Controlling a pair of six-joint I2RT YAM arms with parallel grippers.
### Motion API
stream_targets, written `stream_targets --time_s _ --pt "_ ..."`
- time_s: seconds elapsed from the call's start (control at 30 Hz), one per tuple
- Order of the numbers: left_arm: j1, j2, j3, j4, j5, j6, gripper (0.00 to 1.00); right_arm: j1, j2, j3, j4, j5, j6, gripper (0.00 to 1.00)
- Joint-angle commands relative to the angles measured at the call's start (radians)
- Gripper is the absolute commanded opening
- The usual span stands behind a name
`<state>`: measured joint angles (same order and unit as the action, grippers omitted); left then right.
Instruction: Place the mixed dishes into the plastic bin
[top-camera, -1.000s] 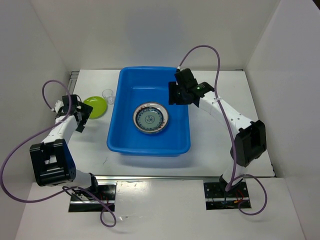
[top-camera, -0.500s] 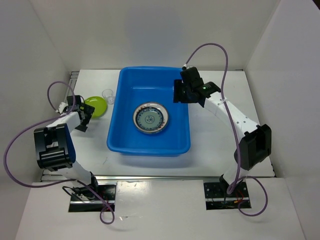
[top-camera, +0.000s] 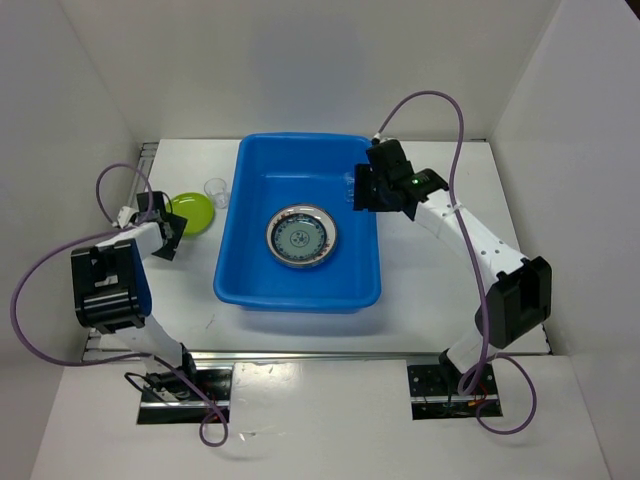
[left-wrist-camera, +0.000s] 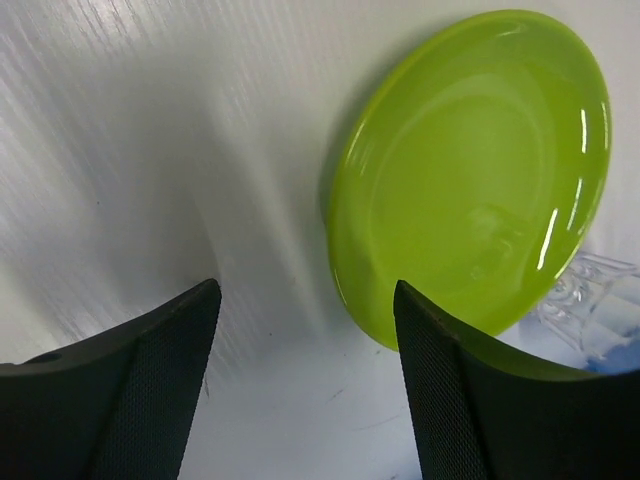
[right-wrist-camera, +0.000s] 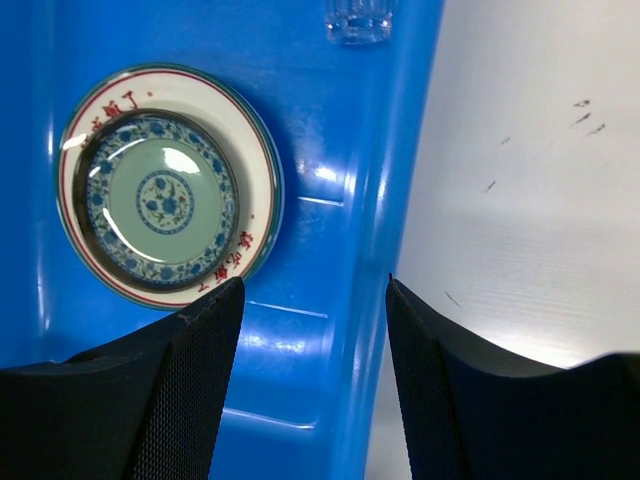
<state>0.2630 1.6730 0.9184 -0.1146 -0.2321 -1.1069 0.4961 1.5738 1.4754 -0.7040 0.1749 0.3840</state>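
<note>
The blue plastic bin (top-camera: 292, 292) stands mid-table. In it lies a stack of plates (top-camera: 301, 237): a small teal plate (right-wrist-camera: 160, 197) on a white plate with a red-patterned rim (right-wrist-camera: 252, 215). A tiny clear cup (right-wrist-camera: 358, 20) stands inside the bin by its right wall. The lime-green plate (top-camera: 192, 213) and a second clear cup (top-camera: 215, 188) sit on the table left of the bin. My left gripper (top-camera: 165, 232) is open and empty at the green plate's (left-wrist-camera: 470, 170) near edge. My right gripper (top-camera: 366, 190) is open and empty over the bin's right rim (right-wrist-camera: 400, 200).
White walls enclose the table on the left, back and right. The second cup (left-wrist-camera: 592, 298) stands just beyond the green plate, beside the bin's left wall. Bare white tabletop (right-wrist-camera: 540, 200) lies right of the bin.
My left gripper has moved in toward the green plate as the arm folded back. My right gripper has shifted slightly right, to the bin's right rim. The plates have not moved.
</note>
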Motion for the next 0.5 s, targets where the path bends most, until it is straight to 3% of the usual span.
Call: stream_targets --time_s 0.0,0.07,0.23,0.37,0.4,0.47 --pt "0.002 0.037 0.049 0.056 -0.044 -0.021 0.77 -0.01 -0.061 -0.01 -0.017 0.026 0.0 0.64" --pt "0.002 0.054 0.062 0.067 -0.044 -0.021 0.77 -0.01 -0.07 -0.021 -0.026 0.035 0.0 0.64" --pt "0.002 0.093 0.082 0.089 -0.044 -0.067 0.64 -0.019 -0.08 -0.041 -0.035 0.044 0.0 0.64" --pt "0.002 0.116 0.082 0.107 -0.033 -0.086 0.4 -0.019 -0.09 -0.052 -0.035 0.054 0.0 0.64" --pt "0.002 0.116 0.091 0.107 -0.033 -0.096 0.24 -0.019 -0.09 -0.061 -0.035 0.054 0.0 0.64" --pt "0.002 0.116 0.091 0.107 -0.033 -0.096 0.1 -0.028 -0.1 -0.061 -0.035 0.054 0.0 0.64"
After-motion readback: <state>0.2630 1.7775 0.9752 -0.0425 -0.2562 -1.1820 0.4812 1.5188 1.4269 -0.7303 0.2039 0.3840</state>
